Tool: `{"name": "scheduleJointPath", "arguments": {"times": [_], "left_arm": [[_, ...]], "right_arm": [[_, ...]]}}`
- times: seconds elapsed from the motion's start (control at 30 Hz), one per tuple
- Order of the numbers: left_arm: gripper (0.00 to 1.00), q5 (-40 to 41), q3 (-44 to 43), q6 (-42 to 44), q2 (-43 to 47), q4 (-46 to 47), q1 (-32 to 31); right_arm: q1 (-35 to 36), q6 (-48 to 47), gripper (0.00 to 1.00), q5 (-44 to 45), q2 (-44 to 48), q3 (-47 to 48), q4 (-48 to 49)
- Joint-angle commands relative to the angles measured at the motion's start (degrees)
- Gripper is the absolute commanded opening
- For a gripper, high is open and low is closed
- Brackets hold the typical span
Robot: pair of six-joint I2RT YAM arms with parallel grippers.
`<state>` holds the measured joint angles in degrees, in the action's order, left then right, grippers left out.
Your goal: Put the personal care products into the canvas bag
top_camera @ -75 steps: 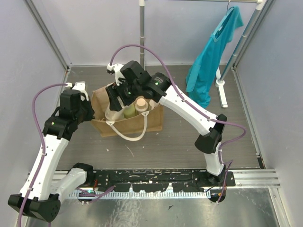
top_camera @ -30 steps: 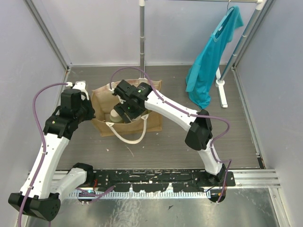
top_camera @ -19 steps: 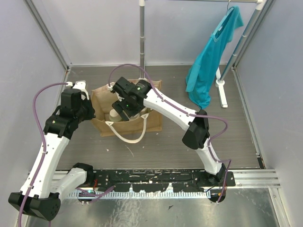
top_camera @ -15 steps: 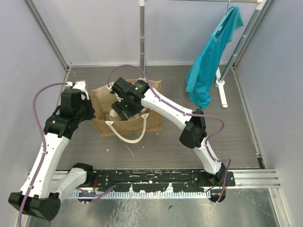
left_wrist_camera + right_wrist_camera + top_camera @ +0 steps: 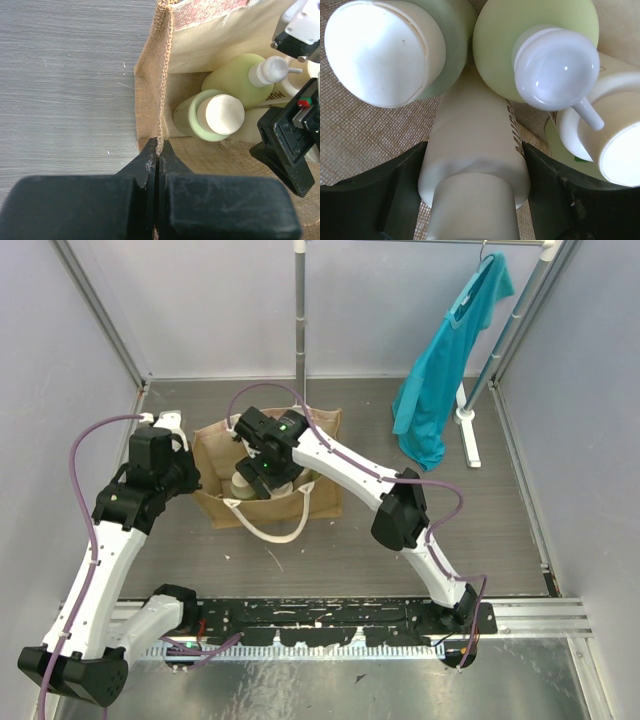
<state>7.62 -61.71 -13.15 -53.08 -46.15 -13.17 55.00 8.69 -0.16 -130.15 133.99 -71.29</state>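
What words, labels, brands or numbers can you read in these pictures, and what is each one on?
No text can be read in full.
Cream bottle: brown lettering down its side, seen edge-on in the right wrist view, unreadable.
Left wrist view: a scrap of brown lettering beside the green pump bottle, too small and partly hidden.
Green capped bottle: no print visible.
Canvas bag: no print visible.

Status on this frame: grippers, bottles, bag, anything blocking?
Left gripper shut on rim of bag. Right gripper inside bag, shut on cream bottle. Capped green bottle and pump bottle beside it. No obstruction seen.
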Motion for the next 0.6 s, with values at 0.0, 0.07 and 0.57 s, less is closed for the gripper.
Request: {"name": "scheduleJointPath", "arguments": {"times": [0.0, 0.07, 0.57], "left_arm": [[0.03, 1.0, -1.6, 0.3, 0.3, 2.3, 0.3], [0.03, 1.0, -1.5, 0.4, 0.4, 2.2, 0.3], [0.03, 0.9, -1.1, 0.4, 0.6, 2.4, 0.3]], "right_arm": [[0.0, -0.5, 0.01, -1.9, -0.5, 3.3, 3.2], [0.0, -0.4, 0.01, -2.1, -1.2, 2.9, 3.8], [0.8, 0.2, 0.01, -2.3, -4.0, -1.7, 9.7]]}}
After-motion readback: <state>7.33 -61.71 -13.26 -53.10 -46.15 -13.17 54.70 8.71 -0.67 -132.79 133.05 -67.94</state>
